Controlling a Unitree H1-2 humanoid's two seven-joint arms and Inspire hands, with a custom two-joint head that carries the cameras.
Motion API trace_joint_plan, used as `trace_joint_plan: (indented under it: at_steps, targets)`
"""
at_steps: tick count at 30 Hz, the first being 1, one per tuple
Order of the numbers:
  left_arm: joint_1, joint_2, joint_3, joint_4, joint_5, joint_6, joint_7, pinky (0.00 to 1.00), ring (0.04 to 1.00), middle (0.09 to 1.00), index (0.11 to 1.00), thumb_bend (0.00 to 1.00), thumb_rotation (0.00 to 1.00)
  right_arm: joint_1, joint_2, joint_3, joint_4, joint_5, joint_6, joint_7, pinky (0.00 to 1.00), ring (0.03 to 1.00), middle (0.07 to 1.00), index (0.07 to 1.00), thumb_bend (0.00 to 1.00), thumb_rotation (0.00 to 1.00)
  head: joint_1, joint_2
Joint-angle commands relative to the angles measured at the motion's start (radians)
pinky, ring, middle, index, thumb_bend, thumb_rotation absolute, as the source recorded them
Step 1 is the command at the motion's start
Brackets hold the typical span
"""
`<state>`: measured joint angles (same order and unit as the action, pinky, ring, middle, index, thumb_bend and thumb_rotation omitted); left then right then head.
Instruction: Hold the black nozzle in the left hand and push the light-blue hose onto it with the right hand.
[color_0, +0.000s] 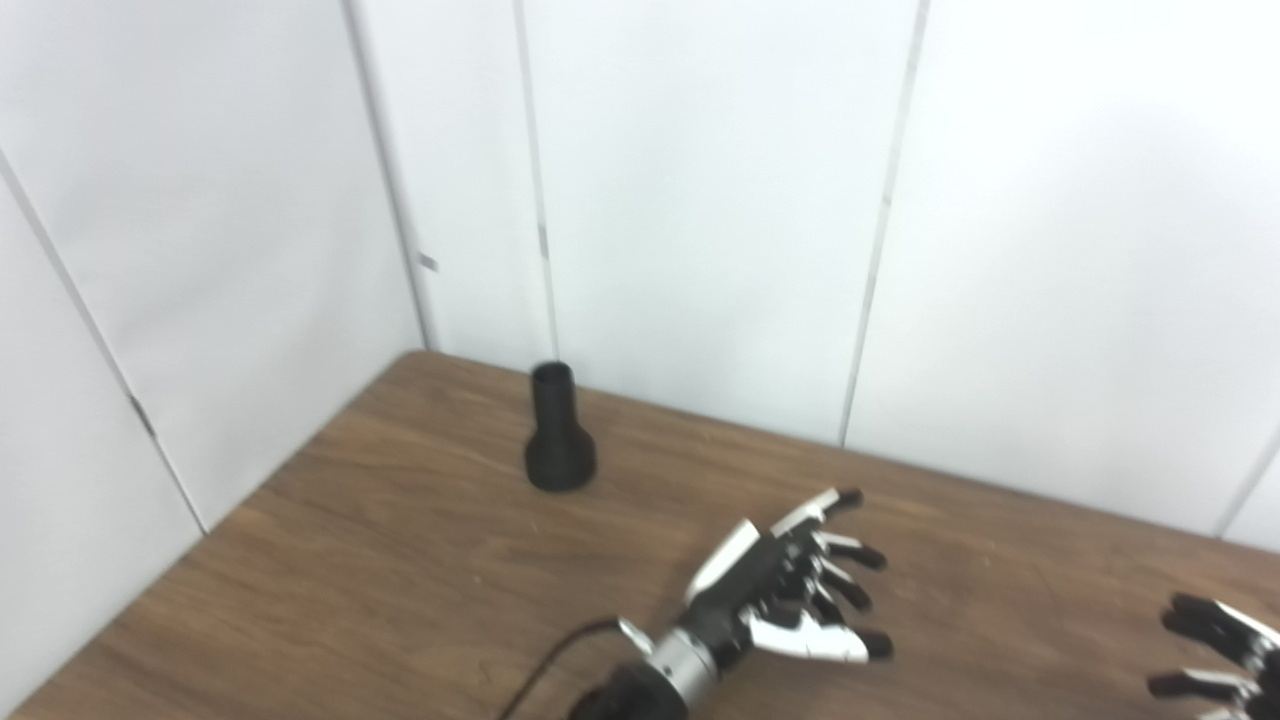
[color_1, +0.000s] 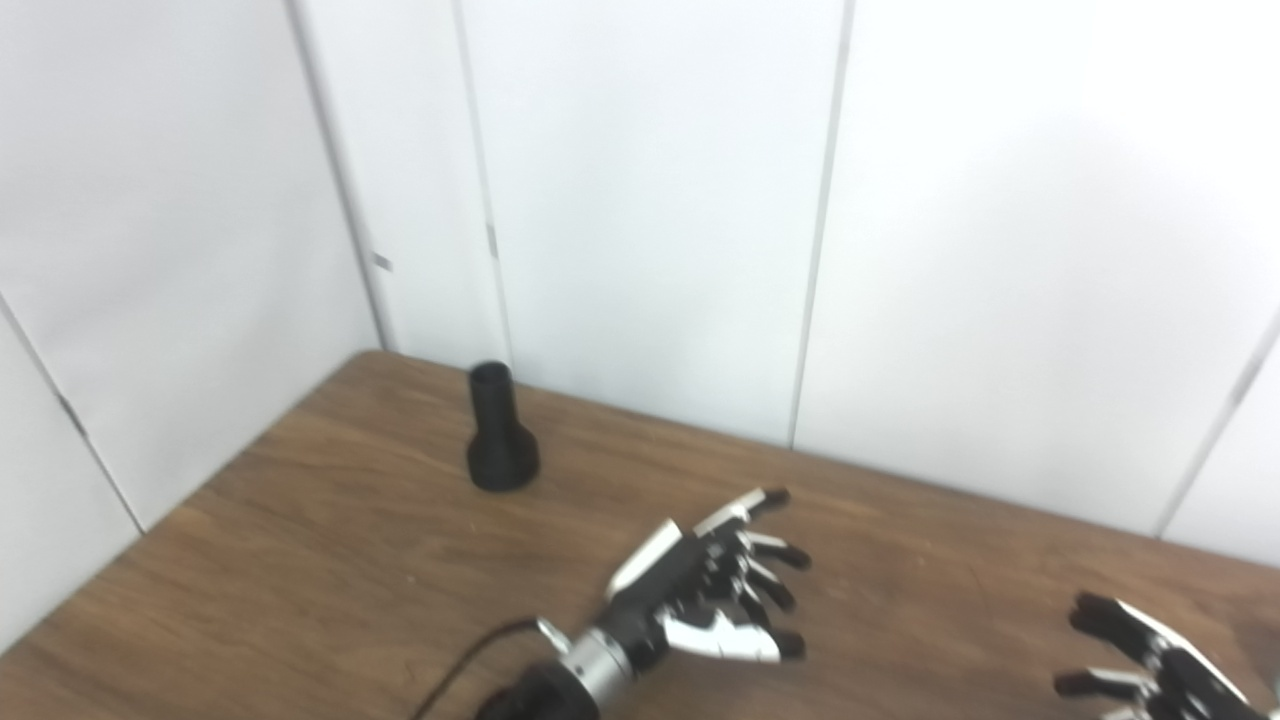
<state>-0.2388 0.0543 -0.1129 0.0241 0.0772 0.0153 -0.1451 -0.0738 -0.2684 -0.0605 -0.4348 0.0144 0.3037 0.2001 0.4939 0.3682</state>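
The black nozzle stands upright on its wide base on the brown table, near the far left corner. My left hand hovers low over the table to the right of and nearer than the nozzle, open, fingers spread, holding nothing. My right hand shows only partly at the lower right edge, its fingers apart and empty. No light-blue hose appears in either view.
White wall panels close the table at the back and on the left. A black cable runs from my left wrist to the bottom edge.
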Motion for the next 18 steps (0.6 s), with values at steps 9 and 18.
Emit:
trace_joint_plan:
  at_steps: [9, 18]
  targets:
    - [-0.051, 0.024, 0.023, -0.093, 0.126, -0.032, 0.088, 0.53, 0.706, 0.800, 0.838, 0.79, 0.17, -0.032, -0.030, -0.025, 0.012, 0.009, -0.082, -0.003, 0.40, 0.617, 0.826, 0.812, 0.64, 0.00, 0.009, -0.005]
    - [-0.089, 0.136, 0.121, -0.239, 0.204, 0.093, 0.099, 0.52, 0.665, 0.720, 0.761, 0.77, 0.16, -0.042, -0.036, -0.033, 0.043, 0.014, -0.100, -0.008, 0.39, 0.621, 0.831, 0.816, 0.62, 0.00, 0.024, -0.008]
